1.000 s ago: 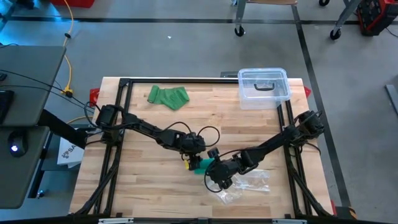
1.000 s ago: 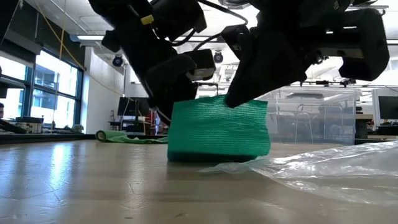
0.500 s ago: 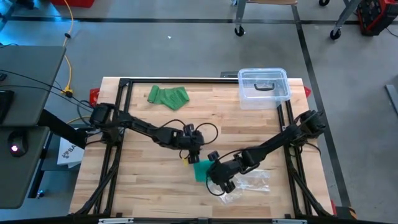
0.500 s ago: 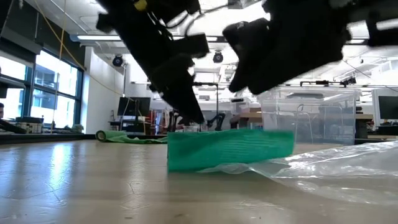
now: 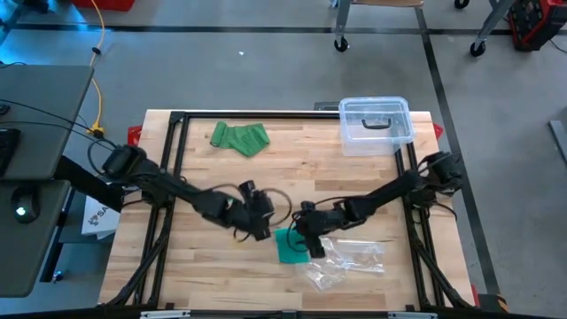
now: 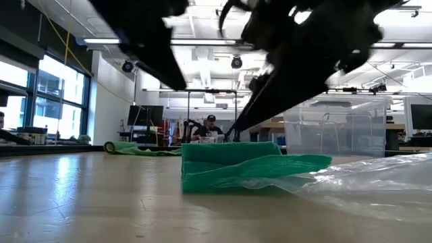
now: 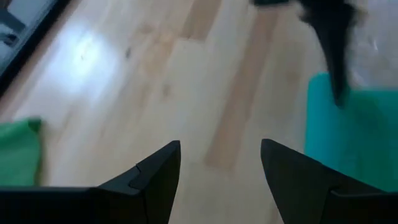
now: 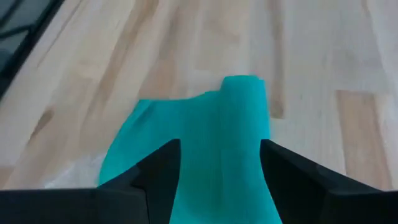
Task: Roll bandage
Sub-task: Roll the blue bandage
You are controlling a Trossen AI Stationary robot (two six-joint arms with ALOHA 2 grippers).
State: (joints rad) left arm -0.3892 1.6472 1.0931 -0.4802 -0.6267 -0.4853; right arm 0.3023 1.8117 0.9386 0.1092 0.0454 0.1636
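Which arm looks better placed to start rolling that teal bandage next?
Probably the right: its open gripper hangs right over the teal bandage, while the left gripper, also open, sits off to the side.

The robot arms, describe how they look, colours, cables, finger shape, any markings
Both arms are dark, near black, built of slim jointed segments that mount at the table's side edges. A thin dark cable loops beside the left gripper, and a small yellow spot shows below it. The right gripper is equally dark. In the wrist views each gripper ends in two flat, matte black, wedge-shaped fingers tapering to pointed tips.
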